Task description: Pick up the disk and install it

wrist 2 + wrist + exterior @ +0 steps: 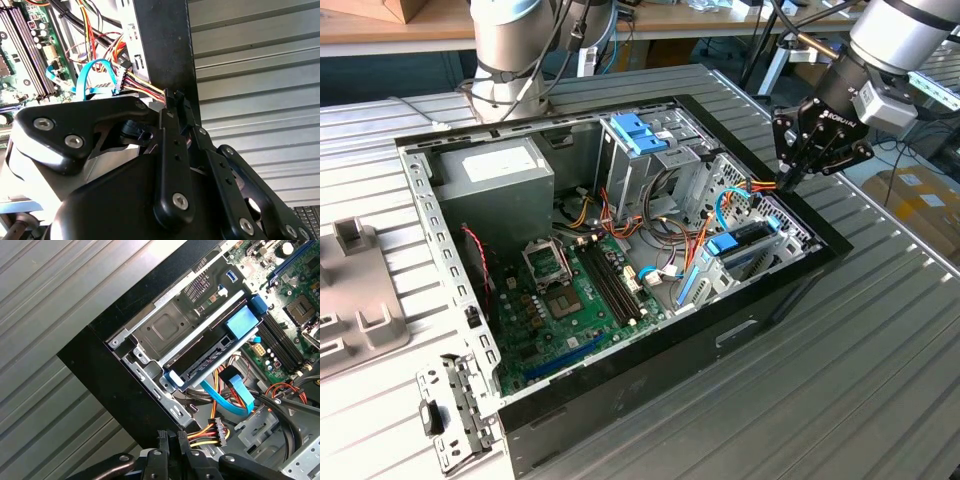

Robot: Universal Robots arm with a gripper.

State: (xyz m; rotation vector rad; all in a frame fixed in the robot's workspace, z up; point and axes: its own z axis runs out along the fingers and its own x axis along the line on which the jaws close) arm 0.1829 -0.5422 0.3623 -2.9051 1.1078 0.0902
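The disk (748,243) is a dark flat drive in a bright blue carrier with a blue end tab (242,320). It lies slanted in the metal drive bay (165,330) at the case's right end in the exterior view. My gripper (788,182) hangs over the case's black rim just beyond the bay, apart from the disk. In both wrist views its fingertips (173,96) are pressed together, and the red, yellow and black wires of a power cable (212,429) run in between them. The cable's plug hangs free near the disk's rear end.
The open computer case (790,300) lies on a ridged metal table (880,380). Inside are a grey power-supply box (495,175), the green motherboard (570,290), a light-blue latch block (640,132) and a blue ribbon cable (235,390). A second arm's base (510,50) stands behind.
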